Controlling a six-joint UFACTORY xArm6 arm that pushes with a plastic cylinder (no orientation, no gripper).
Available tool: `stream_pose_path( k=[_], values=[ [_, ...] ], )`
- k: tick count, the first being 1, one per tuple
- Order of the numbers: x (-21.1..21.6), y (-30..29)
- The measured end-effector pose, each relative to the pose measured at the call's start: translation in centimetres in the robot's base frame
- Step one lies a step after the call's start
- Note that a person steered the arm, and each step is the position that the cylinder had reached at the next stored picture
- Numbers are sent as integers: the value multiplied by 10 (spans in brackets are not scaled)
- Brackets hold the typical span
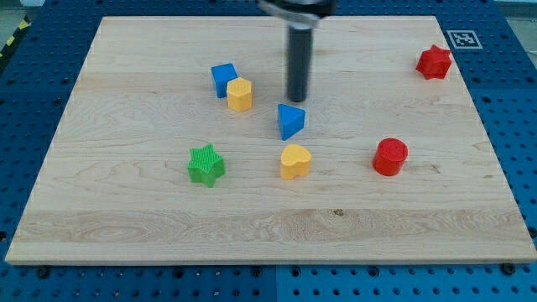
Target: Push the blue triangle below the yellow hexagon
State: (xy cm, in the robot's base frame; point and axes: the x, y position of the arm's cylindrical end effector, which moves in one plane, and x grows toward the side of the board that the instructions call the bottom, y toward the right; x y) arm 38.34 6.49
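Observation:
The blue triangle (290, 121) lies near the board's middle. The yellow hexagon (240, 94) sits up and to its left, touching a blue cube (224, 80) at its upper left. My tip (297, 100) is just above the blue triangle, at its upper right edge, very close to it or touching. The rod rises from there to the view's top.
A yellow heart (295, 161) lies below the blue triangle. A green star (206, 164) is at lower left. A red cylinder (390, 157) is at right. A red star (435, 62) sits near the top right corner of the wooden board (126, 243).

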Motion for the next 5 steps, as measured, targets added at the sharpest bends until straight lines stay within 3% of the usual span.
stream_pose_path(
  k=[1, 2, 3, 5],
  values=[
    [25, 36],
    [76, 28],
    [81, 22],
    [76, -59]
  ],
)
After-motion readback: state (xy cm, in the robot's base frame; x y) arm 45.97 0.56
